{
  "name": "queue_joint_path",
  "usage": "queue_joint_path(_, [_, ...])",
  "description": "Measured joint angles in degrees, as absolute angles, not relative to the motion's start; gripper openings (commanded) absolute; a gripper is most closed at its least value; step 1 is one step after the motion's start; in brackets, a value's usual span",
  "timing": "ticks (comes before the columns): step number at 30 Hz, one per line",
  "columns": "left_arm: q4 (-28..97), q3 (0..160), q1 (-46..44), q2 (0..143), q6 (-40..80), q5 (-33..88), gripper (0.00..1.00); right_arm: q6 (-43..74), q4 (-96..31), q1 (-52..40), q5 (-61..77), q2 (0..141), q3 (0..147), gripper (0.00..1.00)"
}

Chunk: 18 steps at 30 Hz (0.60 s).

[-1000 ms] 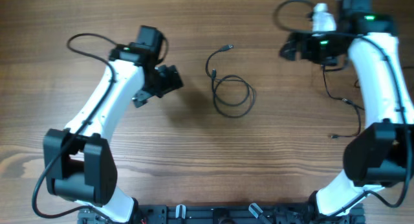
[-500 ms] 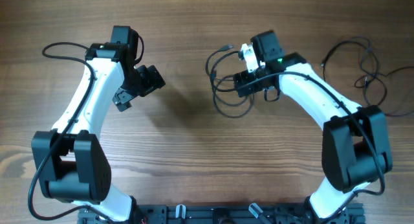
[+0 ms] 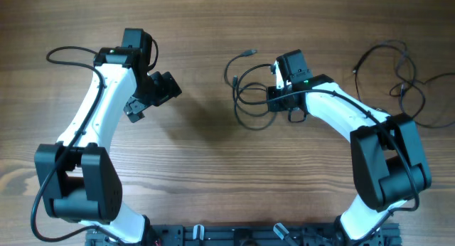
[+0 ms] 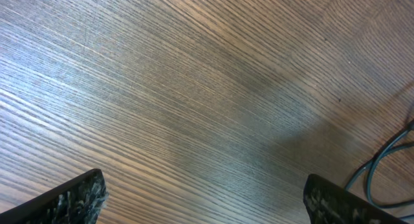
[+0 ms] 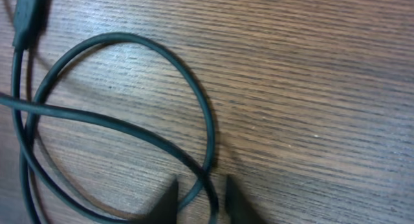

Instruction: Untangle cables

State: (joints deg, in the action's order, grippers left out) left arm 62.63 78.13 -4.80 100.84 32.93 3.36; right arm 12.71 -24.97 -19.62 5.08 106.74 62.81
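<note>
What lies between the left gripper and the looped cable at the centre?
Only bare table between left gripper and cable, shown in the overhead view.

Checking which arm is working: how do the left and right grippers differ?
The left gripper has its fingers spread wide; the right gripper has them drawn close, with a strand of the coiled cable between them. The left gripper is over bare table, apart from the coil; the right gripper is at the coil's right side. Whether the right one clamps the strand cannot be told. Both face down at the wood.
</note>
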Motion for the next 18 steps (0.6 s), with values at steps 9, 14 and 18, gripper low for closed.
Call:
queue_joint_path(9, [62.6, 78.1, -4.8, 100.8, 32.9, 3.4, 1.00, 13.2, -32.0, -19.6, 5.1, 105.0, 68.1, 0.04])
queue_joint_path(14, [62.6, 78.1, -4.8, 100.8, 32.9, 3.5, 1.00, 13.3, -29.9, -19.6, 9.6, 93.9, 77.3, 0.04])
queue_joint_path(18, [62.6, 78.1, -4.8, 100.8, 32.9, 3.6, 1.00, 13.3, -22.9, -19.6, 11.6, 82.6, 80.0, 0.04])
